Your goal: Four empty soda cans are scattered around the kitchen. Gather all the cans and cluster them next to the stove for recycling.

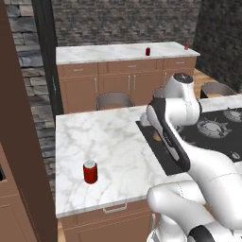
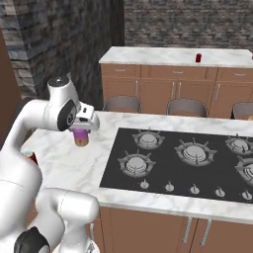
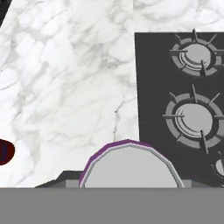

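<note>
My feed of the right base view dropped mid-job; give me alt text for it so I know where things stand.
The gripper holds the purple-pink soda can well above the marble island counter, just left of the black stove. Another red can stands on the far counter, and three stools sit behind the island.

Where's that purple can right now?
The purple can sits in the pincer over the marble counter, just left of the stove in the right base view.
</note>
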Motion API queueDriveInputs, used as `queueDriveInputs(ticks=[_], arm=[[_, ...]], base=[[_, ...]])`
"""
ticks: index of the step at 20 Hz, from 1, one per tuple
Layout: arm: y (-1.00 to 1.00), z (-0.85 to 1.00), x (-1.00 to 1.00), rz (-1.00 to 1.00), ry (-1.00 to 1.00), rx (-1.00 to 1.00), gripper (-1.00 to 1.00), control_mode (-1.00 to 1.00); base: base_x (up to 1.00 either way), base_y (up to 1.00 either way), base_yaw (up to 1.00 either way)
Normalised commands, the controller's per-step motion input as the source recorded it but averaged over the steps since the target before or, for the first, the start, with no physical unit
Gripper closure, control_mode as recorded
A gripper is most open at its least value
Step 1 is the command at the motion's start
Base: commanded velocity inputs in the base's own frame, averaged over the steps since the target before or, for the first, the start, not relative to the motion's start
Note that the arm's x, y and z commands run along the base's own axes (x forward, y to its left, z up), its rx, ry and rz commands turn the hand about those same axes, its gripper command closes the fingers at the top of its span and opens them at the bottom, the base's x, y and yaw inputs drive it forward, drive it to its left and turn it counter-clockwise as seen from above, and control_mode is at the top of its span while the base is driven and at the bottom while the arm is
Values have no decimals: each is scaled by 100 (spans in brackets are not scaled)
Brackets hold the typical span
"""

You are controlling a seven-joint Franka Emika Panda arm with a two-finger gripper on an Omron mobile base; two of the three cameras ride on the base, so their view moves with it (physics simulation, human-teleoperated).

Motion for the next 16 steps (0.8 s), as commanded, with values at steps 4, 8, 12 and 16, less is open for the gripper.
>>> queueDriveInputs(ticks=[4, 8, 12, 16], arm=[[21, -12, 75, 0, 0, 0, 100, -100], [6, -18, 66, 0, 0, 0, 100, -100], [4, -24, 62, 0, 1, 0, 100, -100], [1, -23, 58, 0, 5, 0, 100, -100]], base=[[0, 0, 0], [0, 0, 0], [0, 0, 0], [0, 0, 0]])
